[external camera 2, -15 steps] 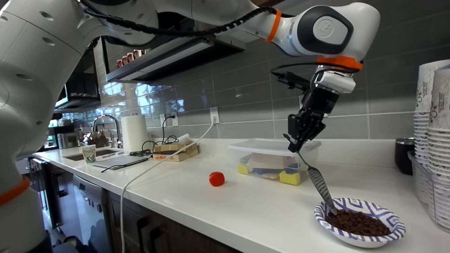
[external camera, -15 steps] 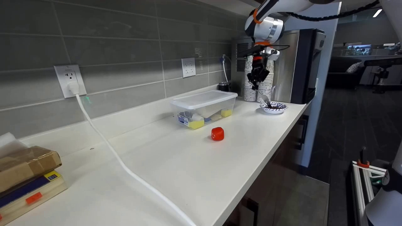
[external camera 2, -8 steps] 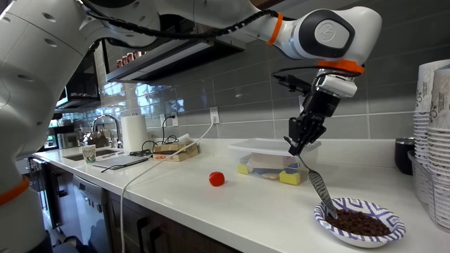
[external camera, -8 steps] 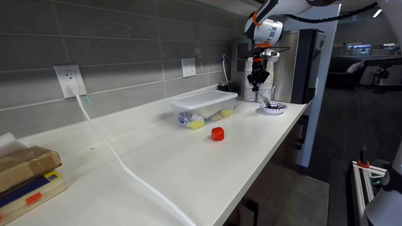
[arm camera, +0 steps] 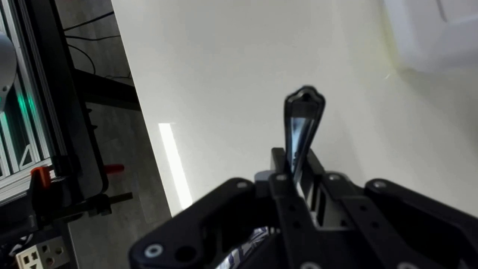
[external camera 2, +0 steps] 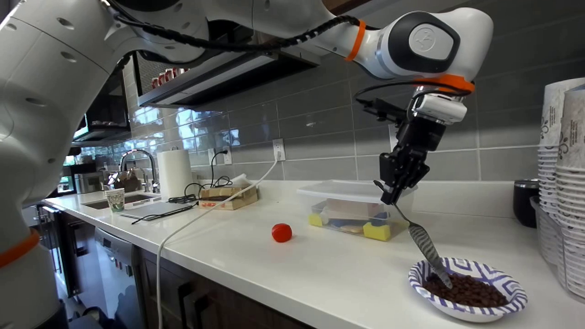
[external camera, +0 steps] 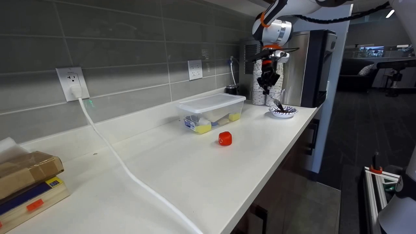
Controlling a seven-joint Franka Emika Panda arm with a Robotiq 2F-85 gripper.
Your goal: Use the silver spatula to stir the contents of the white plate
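Observation:
The silver spatula (external camera 2: 425,244) is held tilted, its blade tip down among the brown bean-like pieces (external camera 2: 475,291) in the white plate. It also shows in an exterior view (external camera: 278,104). The white plate (external camera 2: 514,294) is a shallow dish with a blue-purple pattern, near the counter's front edge; it also shows in an exterior view (external camera: 282,115). My gripper (external camera 2: 389,196) is shut on the spatula's handle, above and to one side of the plate. In the wrist view the handle end (arm camera: 304,108) sticks up between the fingertips (arm camera: 297,160), and the plate (arm camera: 242,249) is mostly hidden.
A clear lidded box (external camera 2: 352,212) with sponges stands by the wall behind the gripper. A red cap-like object (external camera 2: 281,232) lies on the counter. Tall stacks of white cups (external camera 2: 571,192) stand beyond the plate. A white cable (external camera: 136,178) crosses the counter.
My gripper has moved slightly, carrying the spatula. Its blade tip has shifted from near the plate's side inward, toward the middle of the brown pieces. The plate has not moved.

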